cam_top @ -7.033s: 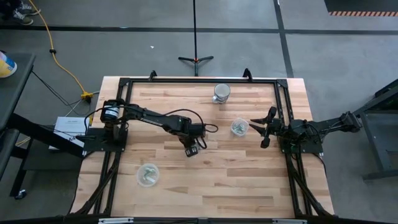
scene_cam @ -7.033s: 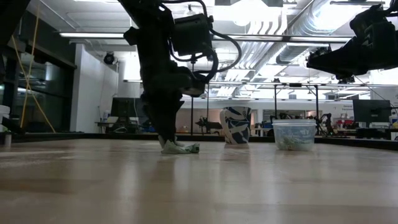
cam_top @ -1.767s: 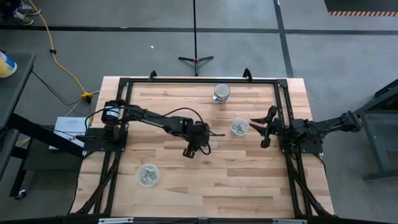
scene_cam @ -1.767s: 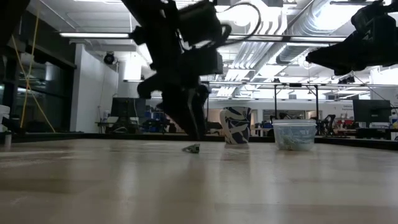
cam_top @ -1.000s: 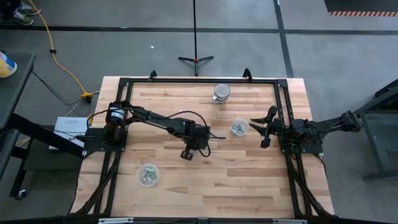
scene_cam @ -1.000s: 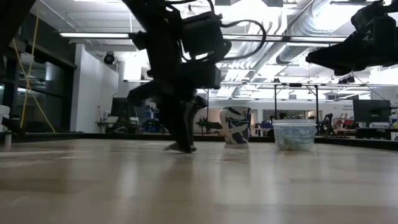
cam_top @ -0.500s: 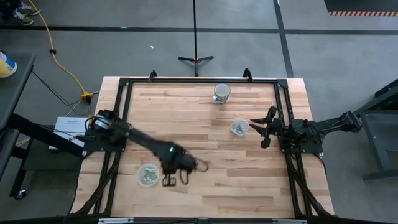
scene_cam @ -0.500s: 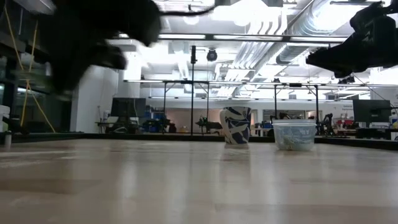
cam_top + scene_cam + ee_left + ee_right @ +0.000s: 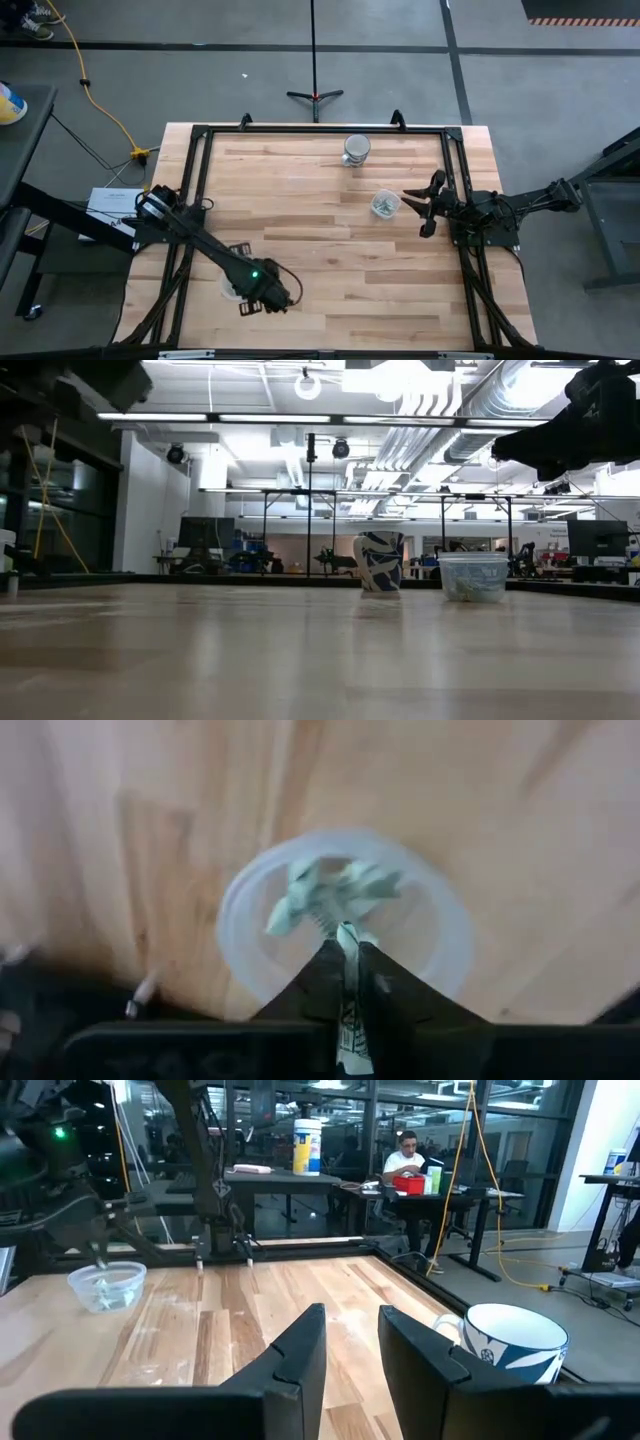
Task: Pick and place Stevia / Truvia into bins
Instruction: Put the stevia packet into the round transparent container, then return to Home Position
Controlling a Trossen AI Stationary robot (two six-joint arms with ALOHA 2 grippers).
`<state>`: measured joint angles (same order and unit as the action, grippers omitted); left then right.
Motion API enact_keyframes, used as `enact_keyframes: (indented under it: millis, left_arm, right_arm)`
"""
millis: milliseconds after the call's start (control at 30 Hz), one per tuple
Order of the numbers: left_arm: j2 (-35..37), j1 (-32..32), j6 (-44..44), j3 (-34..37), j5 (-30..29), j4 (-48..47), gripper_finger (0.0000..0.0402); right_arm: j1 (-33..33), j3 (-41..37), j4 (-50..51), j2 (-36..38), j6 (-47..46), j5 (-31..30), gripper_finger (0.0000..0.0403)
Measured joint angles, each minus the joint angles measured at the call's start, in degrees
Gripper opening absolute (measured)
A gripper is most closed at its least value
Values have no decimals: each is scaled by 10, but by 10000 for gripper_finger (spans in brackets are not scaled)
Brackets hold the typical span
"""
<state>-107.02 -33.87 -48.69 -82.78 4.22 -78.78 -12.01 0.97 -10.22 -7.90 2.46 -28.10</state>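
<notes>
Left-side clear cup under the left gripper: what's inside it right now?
Several pale packets lie inside the clear cup. The left gripper, shut on another packet, hangs above and covers the near part of the bottom.

Left end effector (image 9: 347, 982) has swung from mid-worktop, where it was down on a packet, to the near-left clear cup (image 9: 345, 915); now right above it, pinching a Truvia packet (image 9: 348, 1010). That packet is gone from its mid-worktop spot, and the left arm has left the low view's centre.
</notes>
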Motion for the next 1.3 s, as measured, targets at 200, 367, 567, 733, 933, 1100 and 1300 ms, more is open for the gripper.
enact_keyframes:
  millis: [200, 367, 567, 733, 933, 1100, 1300]
  left_arm:
    - [0, 2, -81, 0, -7, -43, 171]
    - [7, 1, -44, 0, -69, -15, 234]
    - [78, 9, 49, 9, -301, 117, 250]
    - [156, 35, 293, 136, -422, 469, 236]
    - [191, 192, 477, 319, -188, 843, 210]
    - [194, 323, 515, 402, -107, 1039, 182]
    - [245, 362, 544, 469, -103, 1101, 74]
  right_arm:
    - [0, 0, -5, 0, 4, 0, 87]
    - [0, 0, -5, 0, 5, 0, 87]
    - [0, 0, -7, 0, 5, 0, 87]
    - [0, 0, -12, 0, 15, 0, 87]
    - [0, 0, -19, 0, 16, 0, 87]
    - [0, 0, -19, 0, 15, 0, 87]
    - [0, 0, -19, 0, 15, 0, 87]
